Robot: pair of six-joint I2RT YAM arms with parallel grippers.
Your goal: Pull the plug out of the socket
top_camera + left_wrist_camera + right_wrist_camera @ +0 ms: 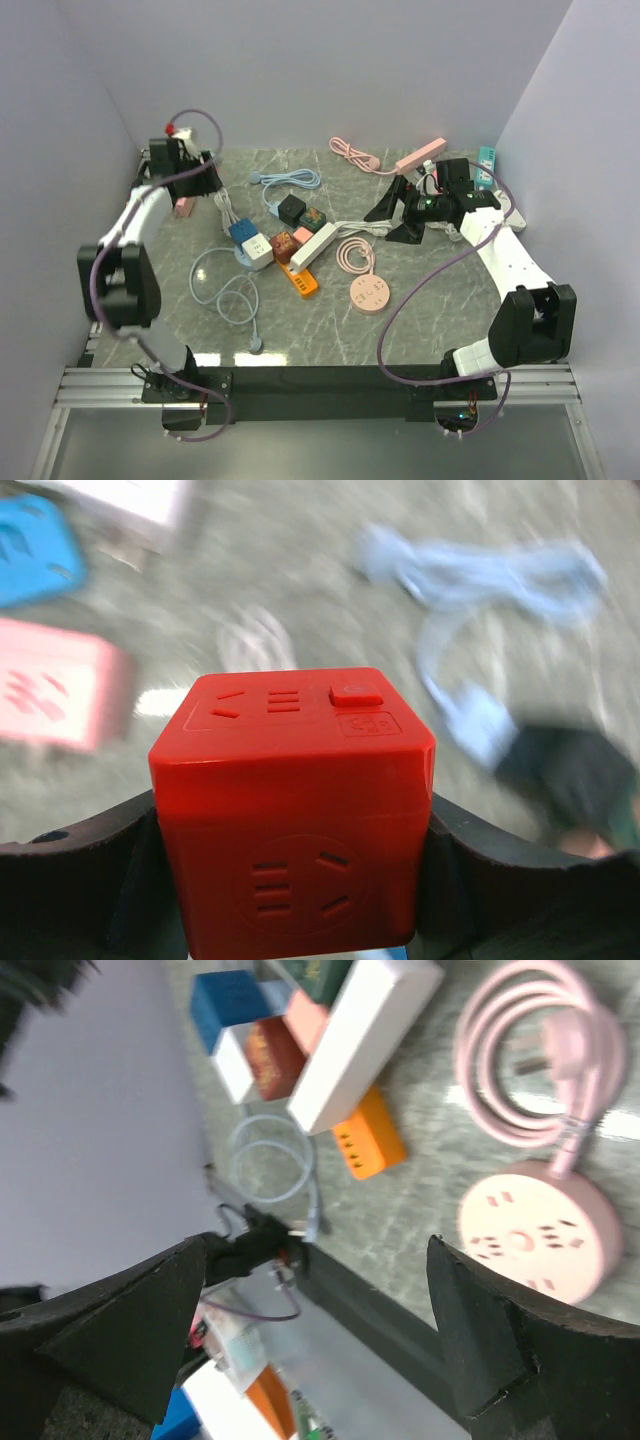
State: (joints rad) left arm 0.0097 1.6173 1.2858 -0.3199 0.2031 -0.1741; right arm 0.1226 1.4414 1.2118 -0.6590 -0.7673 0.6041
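Left gripper is closed on the red plastic cube socket, with one black finger pressed on each side face. The cube is held off the table.

Top view puts that pair in the far-left corner, close to the left and back walls, so it's tight there. A small pink block sits just beside the arm.

Right gripper is spread wide with nothing between the fingers. It's over the right-centre of the grey marble table.

Mid-table clutter between the arms:
- long white power strip lying across the orange power strip
- blue cube, white cube and brown-red cube next to them
- round pink socket with its coiled pink cable just beyond
- looped light-blue cable near-left
- long pink strip at the far edge

Only the left wrist view shows the cube's button and outlet holes; in the top view it's a red speck. The left wrist background is blurred. Can't tell from any view whether a plug sits in the cube.

The barest stretch of table is near-right, in front of the round pink socket.
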